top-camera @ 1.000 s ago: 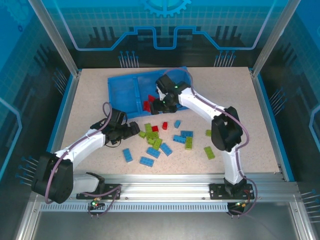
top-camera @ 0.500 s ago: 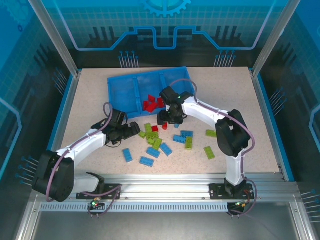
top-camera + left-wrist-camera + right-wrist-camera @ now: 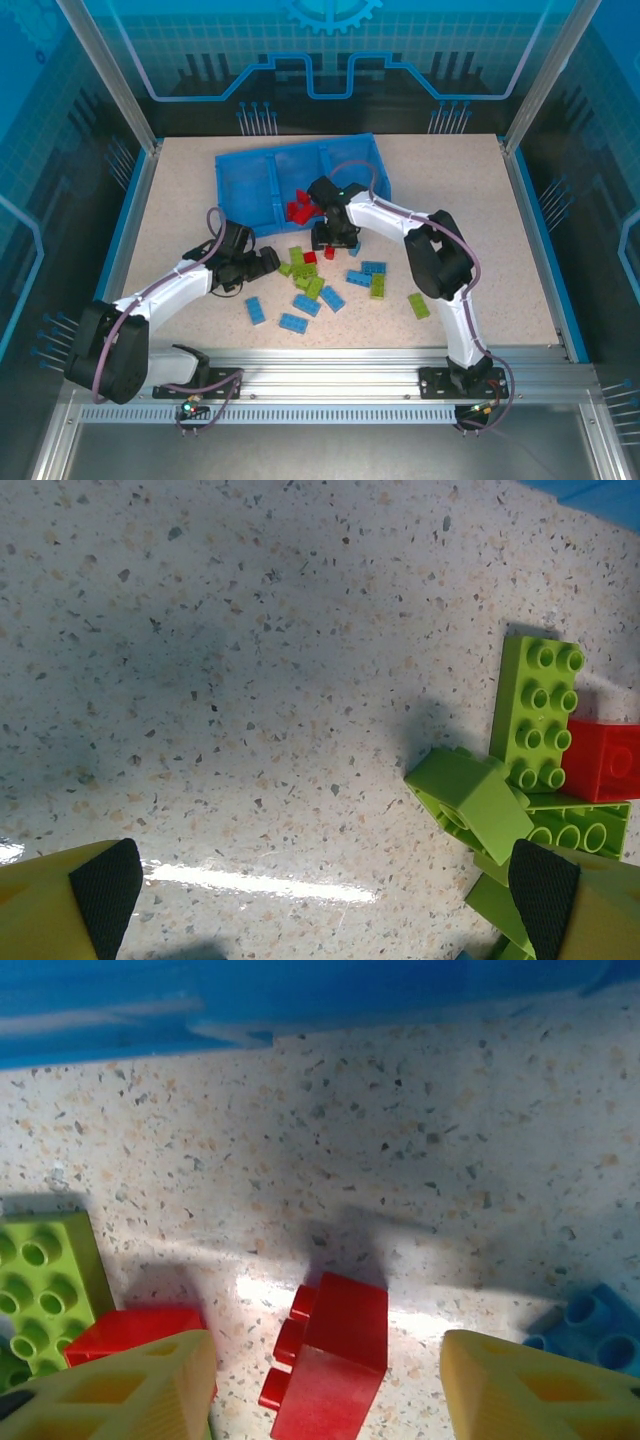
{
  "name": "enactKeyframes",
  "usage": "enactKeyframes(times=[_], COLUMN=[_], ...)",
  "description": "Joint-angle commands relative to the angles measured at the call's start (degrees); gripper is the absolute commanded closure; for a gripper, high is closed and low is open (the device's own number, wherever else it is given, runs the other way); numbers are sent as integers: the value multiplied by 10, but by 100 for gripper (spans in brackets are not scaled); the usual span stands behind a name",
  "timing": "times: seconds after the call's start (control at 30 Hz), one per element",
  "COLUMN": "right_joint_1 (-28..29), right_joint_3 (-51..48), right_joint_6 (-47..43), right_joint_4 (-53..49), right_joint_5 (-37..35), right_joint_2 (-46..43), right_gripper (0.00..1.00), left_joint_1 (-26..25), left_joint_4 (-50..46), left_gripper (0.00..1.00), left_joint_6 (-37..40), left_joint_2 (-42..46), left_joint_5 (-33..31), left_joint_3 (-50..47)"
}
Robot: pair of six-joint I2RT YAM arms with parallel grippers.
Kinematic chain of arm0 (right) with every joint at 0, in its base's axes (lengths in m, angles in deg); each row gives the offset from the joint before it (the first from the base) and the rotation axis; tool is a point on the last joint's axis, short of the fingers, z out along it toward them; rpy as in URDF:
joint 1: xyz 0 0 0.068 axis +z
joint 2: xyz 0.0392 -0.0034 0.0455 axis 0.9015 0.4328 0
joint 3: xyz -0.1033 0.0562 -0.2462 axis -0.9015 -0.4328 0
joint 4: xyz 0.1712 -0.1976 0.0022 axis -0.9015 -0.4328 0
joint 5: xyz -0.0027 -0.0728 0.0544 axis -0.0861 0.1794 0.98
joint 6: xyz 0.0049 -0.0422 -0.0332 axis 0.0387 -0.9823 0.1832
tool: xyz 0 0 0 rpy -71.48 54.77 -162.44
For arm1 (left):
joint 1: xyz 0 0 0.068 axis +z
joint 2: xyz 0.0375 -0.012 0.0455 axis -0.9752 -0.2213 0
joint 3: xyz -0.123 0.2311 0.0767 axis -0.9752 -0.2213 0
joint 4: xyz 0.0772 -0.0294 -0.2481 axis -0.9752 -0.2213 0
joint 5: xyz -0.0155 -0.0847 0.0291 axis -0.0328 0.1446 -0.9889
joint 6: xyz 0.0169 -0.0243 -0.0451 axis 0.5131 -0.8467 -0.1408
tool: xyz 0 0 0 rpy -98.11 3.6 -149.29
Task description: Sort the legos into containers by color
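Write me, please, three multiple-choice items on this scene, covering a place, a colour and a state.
1. The brick between the right gripper's fingers lies: A on the table; B in the tray; C atop a blue brick.
2. Its colour: A green; B red; C blue.
3. The left gripper is: A shut on a green brick; B shut, empty; C open, empty.
Answers: 1 A, speckled table shows all round it; 2 B, plainly red in the right wrist view; 3 C, its pads stand wide apart, gripping nothing.

Left arm stretched low from lower left toward frame centre, left gripper spread wide, right arm arched from lower right, right gripper pointing down at centre, fingers parted.
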Motion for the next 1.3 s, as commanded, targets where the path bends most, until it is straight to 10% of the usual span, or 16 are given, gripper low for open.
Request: enactKeyframes(times=[0.0,0.43,1.27], right_joint_1=[9,16,-11], right_joint_3=[22,26,334], right_joint_6=[7,3,4], right_joint_4=[-30,-40,-71], right_joint_5=[-13,-7,71], right_joint_2=[26,17,170], right_gripper=[44,76,78], left_joint_1=[2,2,2], left_joint_4=[5,6,10], left_gripper=[1,1,1], left_joint_6=[-8,-5,-8], left_joint_2=[-5,-6,-5], left_joint_5=[7,4,6], left_joint_3=[-6,-8,-14])
